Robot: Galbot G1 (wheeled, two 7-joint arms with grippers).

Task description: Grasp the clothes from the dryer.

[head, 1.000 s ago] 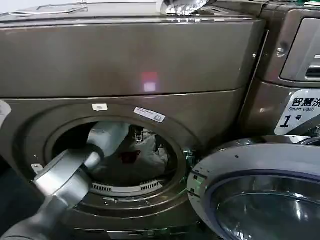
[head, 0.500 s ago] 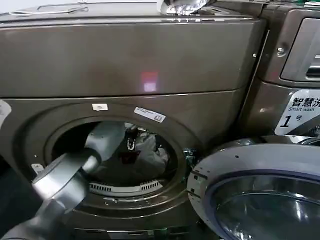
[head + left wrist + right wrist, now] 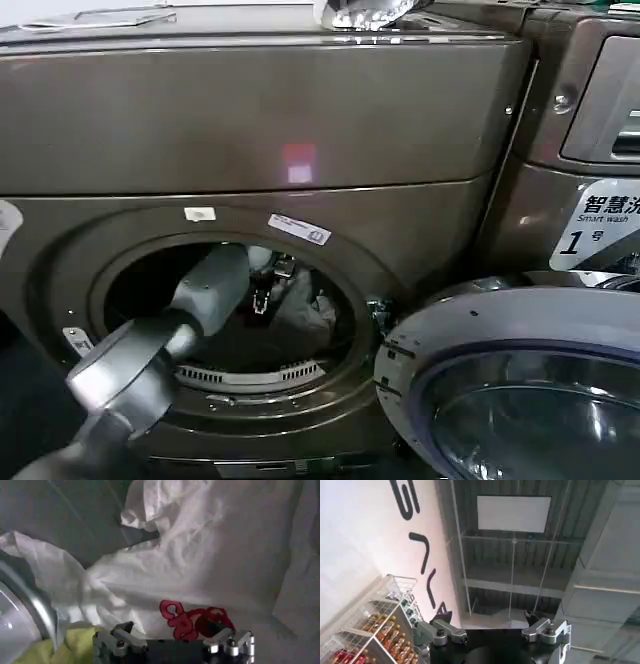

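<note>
The dryer (image 3: 250, 120) is the big bronze-grey machine in front of me, with its round port (image 3: 230, 310) open. My left arm reaches through the port, and the left gripper (image 3: 266, 285) hangs inside the drum just short of the pale clothes (image 3: 305, 305). In the left wrist view the left gripper (image 3: 172, 630) is open, its fingertips (image 3: 122, 629) close over a crumpled white garment (image 3: 200, 565) with a red print (image 3: 192, 620). A lime-green garment (image 3: 75, 642) lies beside it. My right gripper (image 3: 486, 617) is open and empty, pointing up at the ceiling.
The dryer's round door (image 3: 520, 390) hangs open at the lower right, close to the port. A second machine with a white "1" sticker (image 3: 600, 225) stands to the right. The right wrist view takes in a wire shelf of bottles (image 3: 380, 630).
My left arm has pushed farther into the drum and risen a little, carrying the gripper closer to the clothes. The red patch seen through the port earlier is now hidden in the head view.
</note>
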